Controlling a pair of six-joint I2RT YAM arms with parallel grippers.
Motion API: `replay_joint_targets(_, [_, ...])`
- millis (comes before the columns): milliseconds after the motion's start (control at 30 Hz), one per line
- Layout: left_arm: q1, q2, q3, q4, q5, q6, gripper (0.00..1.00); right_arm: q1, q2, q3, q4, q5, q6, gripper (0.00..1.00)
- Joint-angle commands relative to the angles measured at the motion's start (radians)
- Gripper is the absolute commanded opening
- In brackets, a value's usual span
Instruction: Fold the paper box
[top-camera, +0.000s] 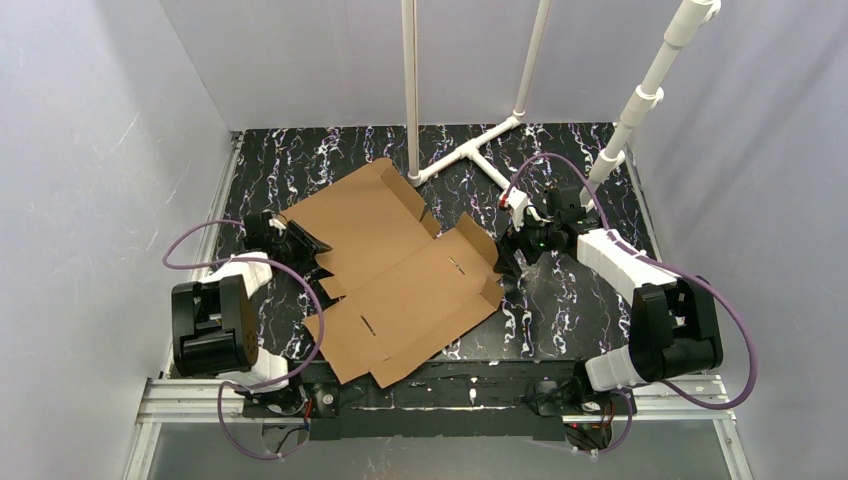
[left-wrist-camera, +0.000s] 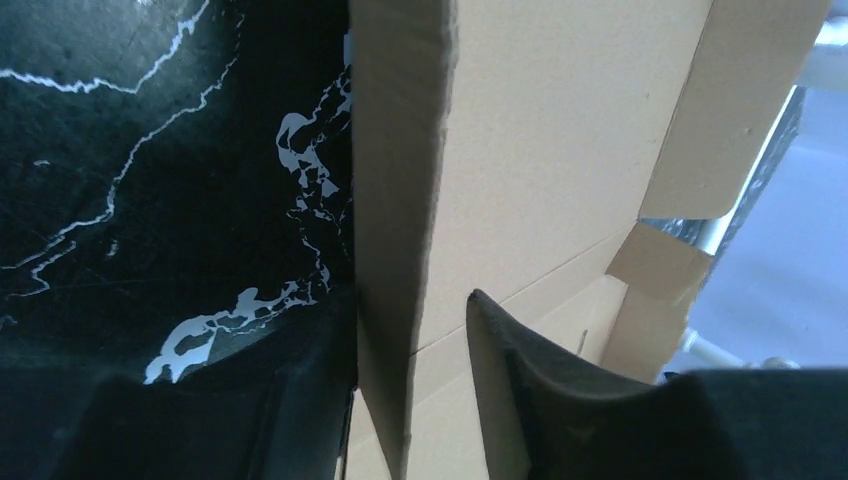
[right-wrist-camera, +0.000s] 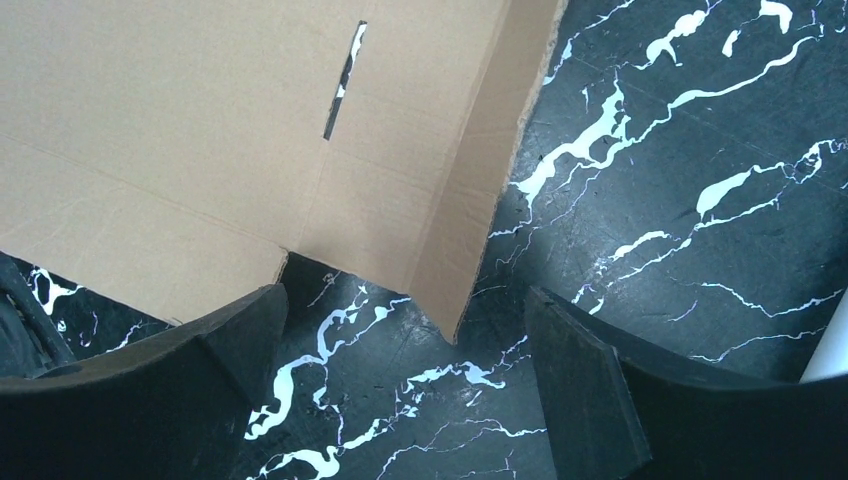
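The paper box is a brown die-cut cardboard sheet lying mostly flat on the black marble table, its flaps partly raised. My left gripper is at the box's left edge. In the left wrist view the left gripper is open and straddles an upright flap. The flap lies against the left finger, with a gap to the right finger. My right gripper is at the box's right edge. In the right wrist view the right gripper is wide open, with the corner of a raised side flap just ahead between its fingers.
A white PVC pipe frame lies on the table behind the box, with an upright pole. A slanted white pole rises at the back right. Grey walls close in both sides. A metal rail runs along the near edge.
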Motion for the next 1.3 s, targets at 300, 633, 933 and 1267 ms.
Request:
replay_joint_targets(300, [0.006,-0.143,0.042,0.020,0.075,0.103,0.00,-0.009,0.008,0.014,0.016,-0.057,0.005,0.98])
replay_joint_targets(633, [0.003,-0.387,-0.134,0.213,0.160,0.154,0.00,-0.025,0.033,0.041,0.024,0.032,0.035,0.98])
replay_joint_targets(933, [-0.003,-0.504,-0.220,0.356,0.238,0.178,0.00,-0.028,0.137,0.164,-0.015,0.066,0.003,0.98])
replay_joint_targets(1267, [-0.047,-0.661,-0.281,0.366,0.214,0.210,0.00,0.006,0.338,0.273,-0.047,-0.046,0.045,0.86])
